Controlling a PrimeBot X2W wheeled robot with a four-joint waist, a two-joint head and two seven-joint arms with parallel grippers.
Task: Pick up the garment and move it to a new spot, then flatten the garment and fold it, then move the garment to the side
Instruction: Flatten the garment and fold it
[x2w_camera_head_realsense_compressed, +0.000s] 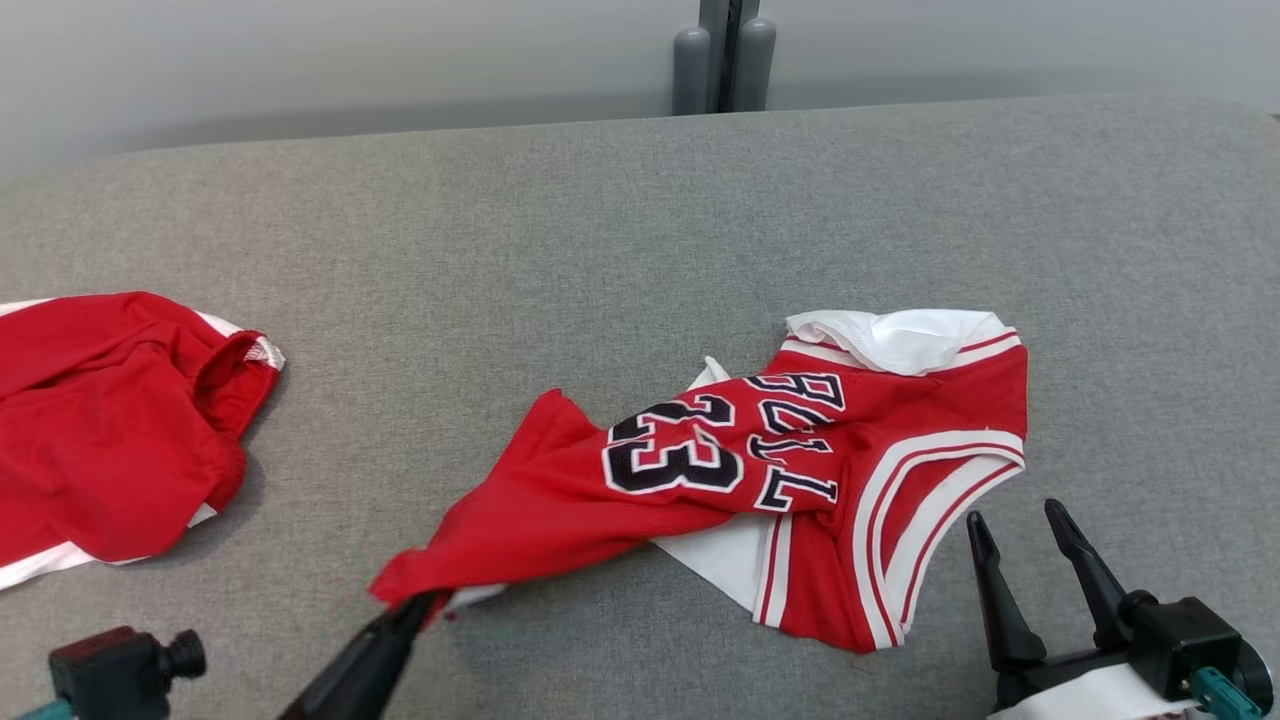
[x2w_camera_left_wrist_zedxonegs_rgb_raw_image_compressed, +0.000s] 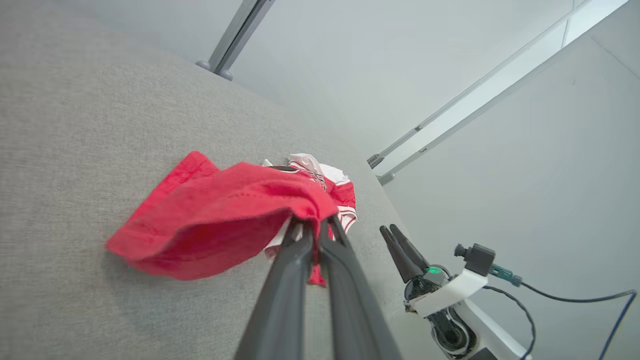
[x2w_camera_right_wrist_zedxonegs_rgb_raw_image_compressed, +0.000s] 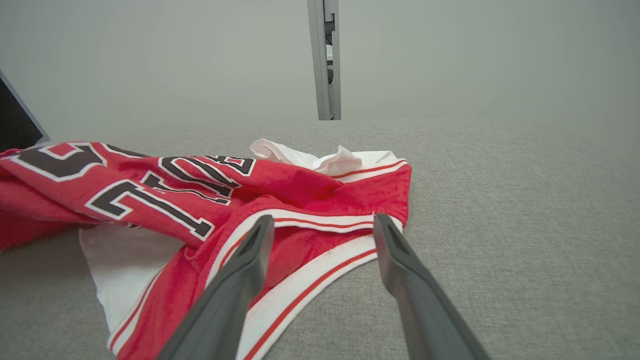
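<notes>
Left gripper (x2w_camera_head_realsense_compressed: 428, 602) pinches the jersey (x2w_camera_head_realsense_compressed: 700, 470) corner at its tips, pulling it to the left; right gripper (x2w_camera_head_realsense_compressed: 1020, 530) hangs wide, jersey just ahead.

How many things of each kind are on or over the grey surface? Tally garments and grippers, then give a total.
Red garments: 2, the numbered jersey and a second red garment at the left.
Grippers: 2, the left gripper shut on the jersey's edge, the right gripper open.
Total: 4
</notes>
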